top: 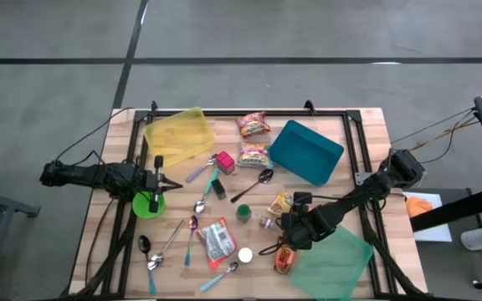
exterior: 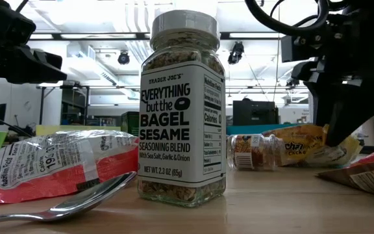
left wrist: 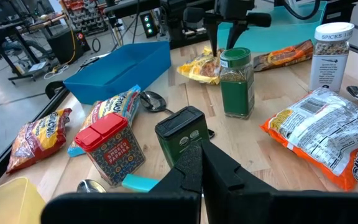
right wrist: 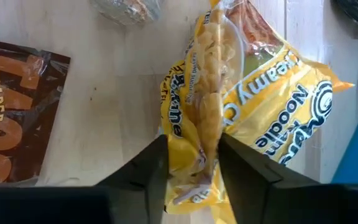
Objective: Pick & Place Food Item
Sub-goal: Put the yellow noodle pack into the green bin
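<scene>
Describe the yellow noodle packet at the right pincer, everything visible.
The yellow noodle packet is a crinkly plastic bag with blue lettering reading "Noodle" and a clear window showing pale dried noodles. It lies flat on the wooden table, near the teal bin and beside a small spice jar on its side. The right pincer straddles one end, its fingers pinching the bunched plastic between them. The bag is not lifted.

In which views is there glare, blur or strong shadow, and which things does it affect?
Low view: bright ceiling lights behind; the seasoning jar is sharp, the yellow noodle packet behind it is soft. Right wrist view: the dark fingers are blurred, and the packet they pinch shows glare. Left wrist view: the shut left gripper is soft; the green jar is clear. High view: even light.
</scene>
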`<state>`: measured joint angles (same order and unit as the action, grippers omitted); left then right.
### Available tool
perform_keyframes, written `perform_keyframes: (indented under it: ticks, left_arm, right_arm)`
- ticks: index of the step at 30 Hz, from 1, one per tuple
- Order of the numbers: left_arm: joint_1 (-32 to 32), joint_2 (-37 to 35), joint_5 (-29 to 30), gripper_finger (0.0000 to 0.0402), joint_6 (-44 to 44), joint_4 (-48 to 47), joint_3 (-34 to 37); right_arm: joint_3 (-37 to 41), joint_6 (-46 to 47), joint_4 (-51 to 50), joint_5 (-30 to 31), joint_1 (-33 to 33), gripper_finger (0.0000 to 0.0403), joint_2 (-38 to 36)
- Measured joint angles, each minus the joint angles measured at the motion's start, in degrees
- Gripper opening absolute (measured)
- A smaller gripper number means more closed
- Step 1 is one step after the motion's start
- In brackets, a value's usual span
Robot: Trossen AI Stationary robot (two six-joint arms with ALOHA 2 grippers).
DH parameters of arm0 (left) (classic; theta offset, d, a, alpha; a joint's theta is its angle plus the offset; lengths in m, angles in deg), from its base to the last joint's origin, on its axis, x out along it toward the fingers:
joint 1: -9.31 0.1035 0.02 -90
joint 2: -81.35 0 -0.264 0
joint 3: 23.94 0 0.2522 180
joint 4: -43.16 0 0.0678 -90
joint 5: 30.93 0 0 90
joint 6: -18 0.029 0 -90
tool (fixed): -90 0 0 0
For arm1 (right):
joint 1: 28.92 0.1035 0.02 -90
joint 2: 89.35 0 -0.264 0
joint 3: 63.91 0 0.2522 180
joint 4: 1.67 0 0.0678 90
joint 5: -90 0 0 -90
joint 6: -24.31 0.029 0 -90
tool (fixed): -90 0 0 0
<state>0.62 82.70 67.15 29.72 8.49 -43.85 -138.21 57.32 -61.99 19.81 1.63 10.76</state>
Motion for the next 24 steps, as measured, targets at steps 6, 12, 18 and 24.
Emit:
perform_keyframes:
  ticks: [6,12,18,24]
  left_arm:
    - [0.0,0.0,0.0,0.0,0.0,0.0,0.0]
    - [0.0,0.0,0.0,0.0,0.0,0.0,0.0]
    - [0.0,0.0,0.0,0.0,0.0,0.0,0.0]
    - [0.0,0.0,0.0,0.0,0.0,0.0,0.0]
  right_arm:
    - [0.0,0.0,0.1,0.0,0.0,0.0061,0.0]
    - [0.0,0.0,0.2,-0.7,0.0,0.0013,-0.3]
    - [-0.4,0.0,-0.3,-0.9,0.0,0.0012,-0.3]
    - [-3.8,0.0,-4.8,-1.0,0.0,0.0011,-0.3]
